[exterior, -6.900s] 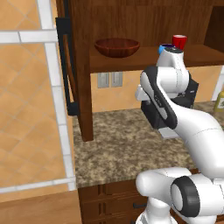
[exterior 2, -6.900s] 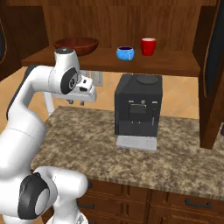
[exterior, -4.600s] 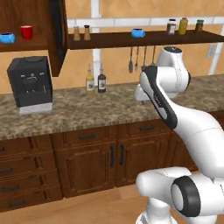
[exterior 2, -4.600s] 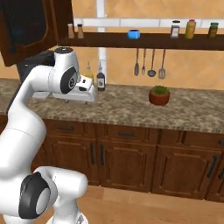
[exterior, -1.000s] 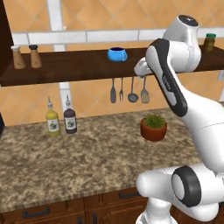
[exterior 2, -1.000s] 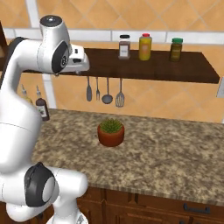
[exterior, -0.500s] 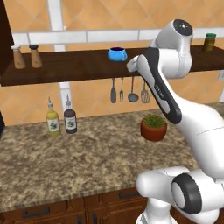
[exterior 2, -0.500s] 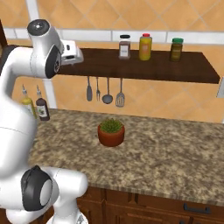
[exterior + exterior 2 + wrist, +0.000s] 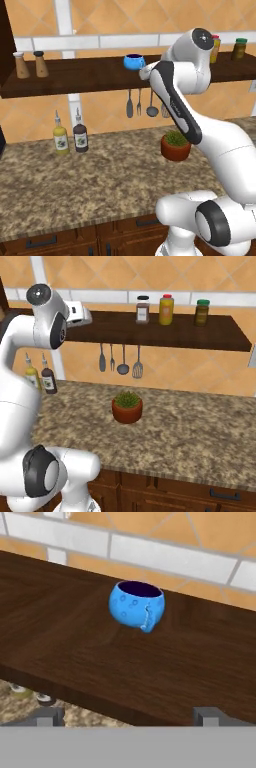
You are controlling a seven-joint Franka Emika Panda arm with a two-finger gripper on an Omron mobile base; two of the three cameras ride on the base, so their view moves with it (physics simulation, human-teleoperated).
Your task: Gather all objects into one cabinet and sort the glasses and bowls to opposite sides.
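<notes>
Hand view: squat bright-blue dimpled cup (image 9: 136,604), dark inside, small handle.

Non-task items on wall shelf (image 9: 75,80) and counter (image 9: 75,185)

Two shakers (image 9: 29,65) at shelf's 9 o'clock end; three jars (image 9: 170,310) toward 3 o'clock. Utensils (image 9: 120,362) hung beneath. Two sauce bottles (image 9: 70,137) upright at counter's 9 o'clock side; potted plant (image 9: 127,407) well apart toward 3 o'clock.

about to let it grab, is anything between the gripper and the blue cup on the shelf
Nothing visible does. In the hand view the blue cup stands alone on the wall shelf, with bare wood between it and the open gripper.
</notes>
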